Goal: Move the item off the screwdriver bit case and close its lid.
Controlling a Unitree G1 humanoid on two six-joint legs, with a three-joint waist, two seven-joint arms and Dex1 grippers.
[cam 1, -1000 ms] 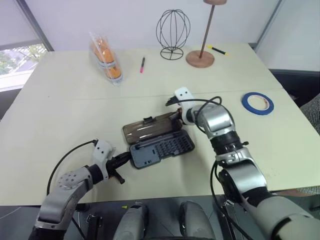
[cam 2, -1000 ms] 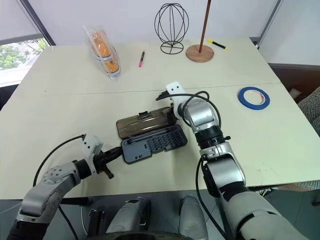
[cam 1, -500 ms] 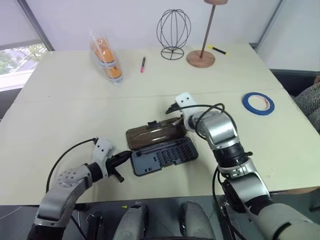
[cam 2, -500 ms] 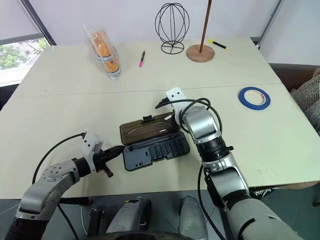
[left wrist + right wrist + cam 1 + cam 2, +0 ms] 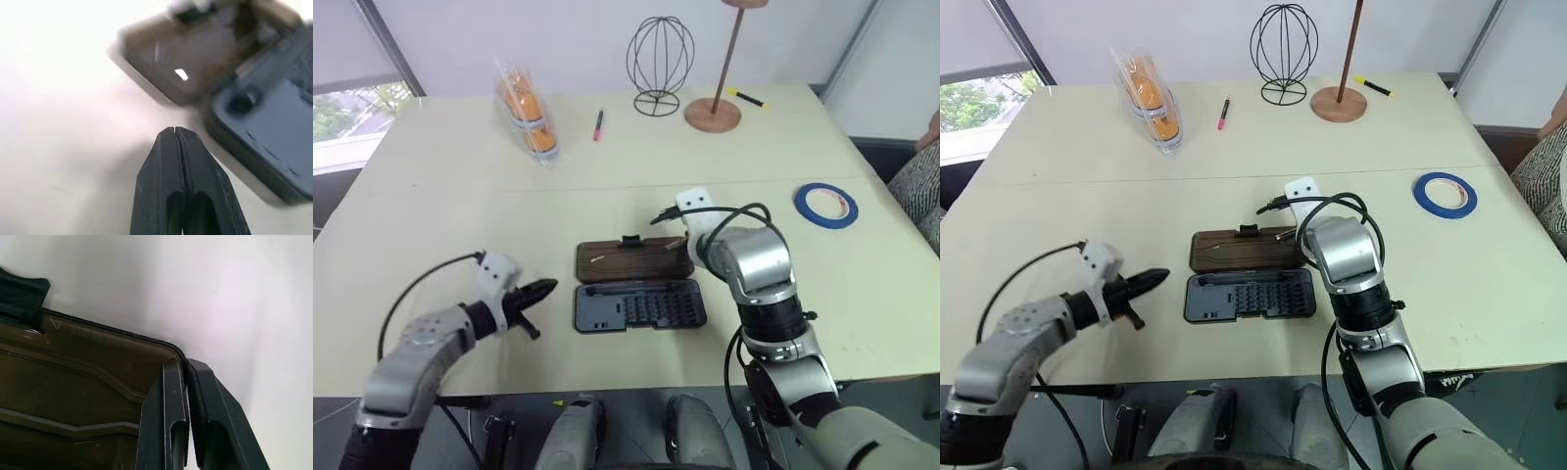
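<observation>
I see the screwdriver bit case [image 5: 639,305] lying open near the middle of the table [image 5: 440,211], its grey tray toward me with rows of bits showing. The lid [image 5: 633,260] is folded back flat on the far side of the tray, smoky brown, with its small dark latch tab on the far edge.

My right gripper [image 5: 185,372] has its two fingers pressed together, their tips at the rounded corner of the lid; from the wrist view they look to be touching its rim, though I can't be sure of contact. In the head view that gripper [image 5: 686,245] sits at the lid's right end.

My left gripper [image 5: 540,290] hovers just left of the case, apart from it, pointing toward the tray's left end. Its fingers [image 5: 171,161] are together with nothing between them.

The roll of blue tape [image 5: 825,204] lies flat on the table well to the right, far from the case.

A pink pen [image 5: 599,123], a wire globe [image 5: 658,57] and a wooden stand base [image 5: 712,115] sit along the far side.
</observation>
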